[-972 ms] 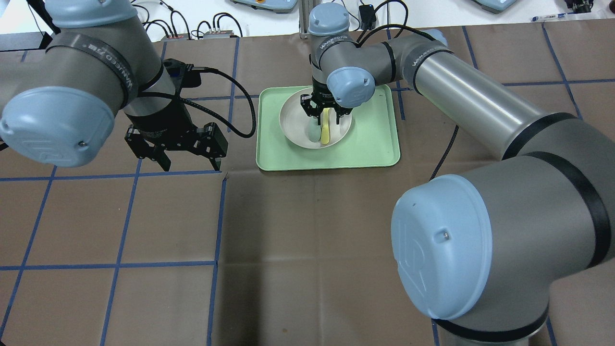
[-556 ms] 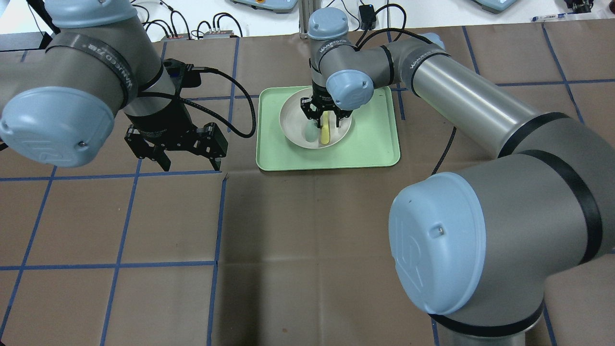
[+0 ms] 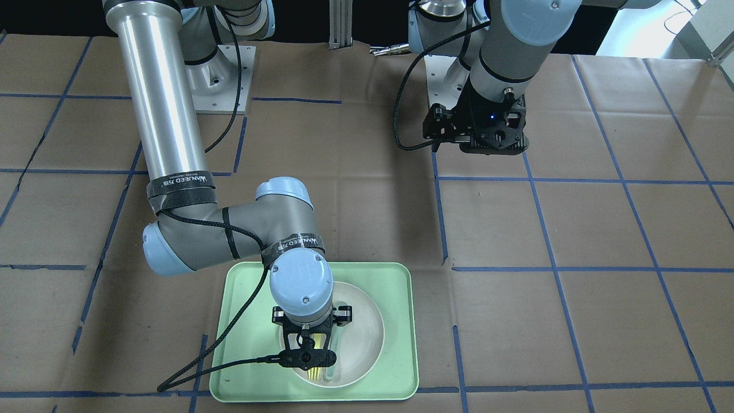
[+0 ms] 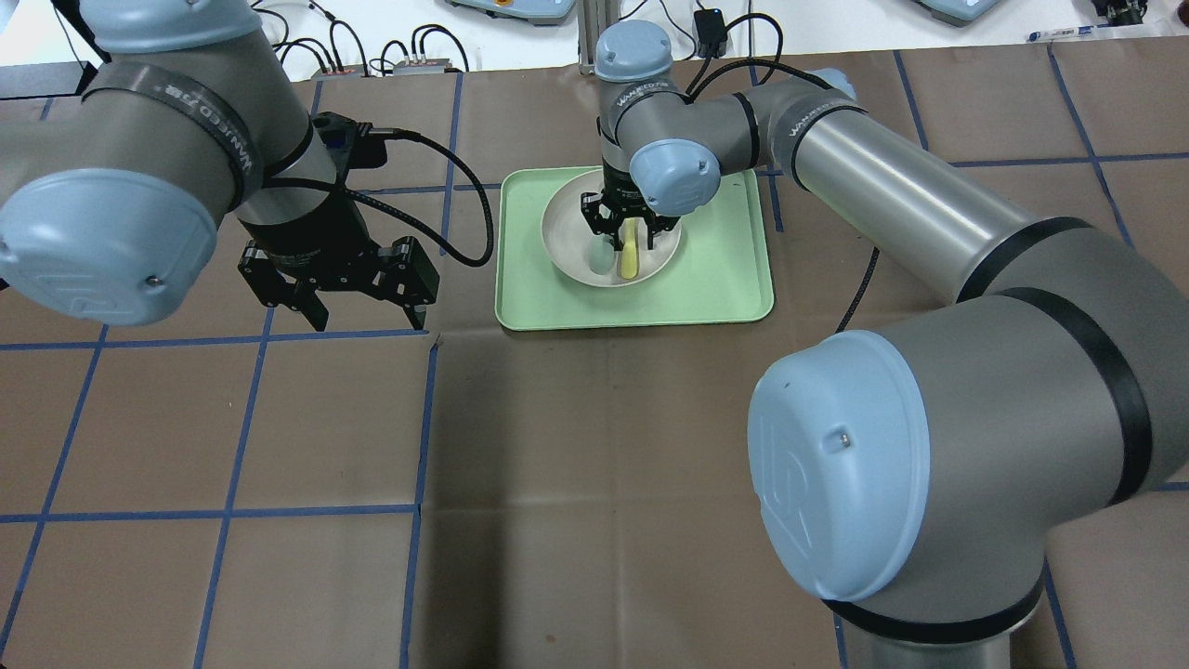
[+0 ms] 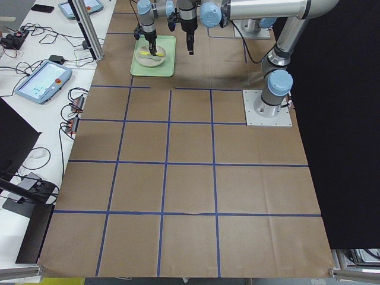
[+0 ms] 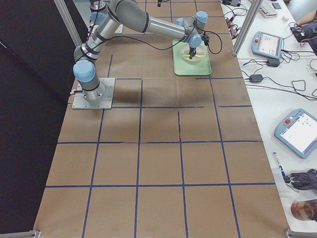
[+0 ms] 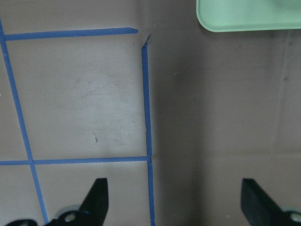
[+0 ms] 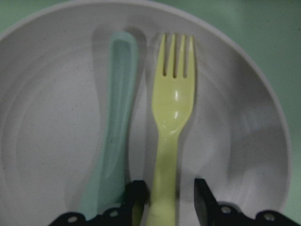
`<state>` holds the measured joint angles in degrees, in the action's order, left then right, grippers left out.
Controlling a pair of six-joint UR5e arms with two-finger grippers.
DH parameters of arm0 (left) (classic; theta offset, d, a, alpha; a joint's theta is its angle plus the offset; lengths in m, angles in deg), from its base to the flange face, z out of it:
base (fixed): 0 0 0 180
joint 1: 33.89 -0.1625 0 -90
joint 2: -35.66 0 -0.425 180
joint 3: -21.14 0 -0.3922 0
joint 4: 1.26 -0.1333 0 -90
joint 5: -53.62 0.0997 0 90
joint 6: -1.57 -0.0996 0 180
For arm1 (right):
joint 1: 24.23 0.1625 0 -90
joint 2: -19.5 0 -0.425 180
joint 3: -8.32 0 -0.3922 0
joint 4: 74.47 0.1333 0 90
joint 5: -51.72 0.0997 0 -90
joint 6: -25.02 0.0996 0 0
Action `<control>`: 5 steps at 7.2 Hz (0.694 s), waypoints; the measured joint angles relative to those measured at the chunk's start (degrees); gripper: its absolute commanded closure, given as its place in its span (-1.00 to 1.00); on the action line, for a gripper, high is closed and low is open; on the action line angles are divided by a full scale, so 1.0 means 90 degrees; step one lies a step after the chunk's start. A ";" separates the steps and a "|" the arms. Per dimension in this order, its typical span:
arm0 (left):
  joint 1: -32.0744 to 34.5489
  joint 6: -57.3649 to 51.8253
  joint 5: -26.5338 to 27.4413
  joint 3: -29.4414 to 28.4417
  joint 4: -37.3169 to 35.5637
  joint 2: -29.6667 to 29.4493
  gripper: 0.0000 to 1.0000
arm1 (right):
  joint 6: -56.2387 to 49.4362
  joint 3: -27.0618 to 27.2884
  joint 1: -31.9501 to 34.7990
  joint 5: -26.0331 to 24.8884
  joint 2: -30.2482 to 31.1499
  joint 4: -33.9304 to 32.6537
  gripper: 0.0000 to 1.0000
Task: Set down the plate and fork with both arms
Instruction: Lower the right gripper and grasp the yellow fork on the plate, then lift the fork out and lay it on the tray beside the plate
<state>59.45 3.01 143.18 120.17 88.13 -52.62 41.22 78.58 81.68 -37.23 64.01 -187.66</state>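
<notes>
The off-white plate point(image 4: 567, 237) sits on the pale-green tray point(image 4: 715, 279). The pale-yellow fork point(image 4: 629, 258) lies in the plate beside a grey-green spoon point(image 4: 602, 262). My right gripper point(image 4: 630, 232) is low over the plate and closing. In the right wrist view its fingertips point(image 8: 203, 193) stand on either side of the fork's handle point(image 8: 165, 179), with a gap on the right side; the fork's tines point(image 8: 176, 56) and the spoon point(image 8: 117, 117) point away. My left gripper point(image 4: 367, 321) hangs open and empty above the table, left of the tray.
The left wrist view shows brown paper with blue tape lines and the tray's corner point(image 7: 244, 14). The right arm's black cable point(image 3: 229, 361) runs across the tray's edge. Teach pendants and cables lie beyond the table's far edge.
My right gripper has sunk a little lower onto the plate, around the fork's handle. The left arm has barely moved.
</notes>
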 measured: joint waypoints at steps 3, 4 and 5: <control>0.0000 -0.0022 0.0015 -0.0125 0.0023 0.0117 -1.00 | -0.0004 -0.0164 -0.0001 0.0024 0.0028 0.0055 0.91; 0.0000 -0.0034 0.0017 -0.0144 0.0031 0.0168 -1.00 | -0.0004 -0.0222 -0.0001 0.0044 0.0079 0.0143 0.92; 0.0000 -0.0042 0.0018 -0.0153 0.0040 0.0199 -1.00 | -0.0006 -0.0295 -0.0001 0.0058 0.0159 0.0326 0.96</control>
<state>59.45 2.64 143.35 118.80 88.49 -50.82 41.17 75.93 81.68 -36.71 65.44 -184.73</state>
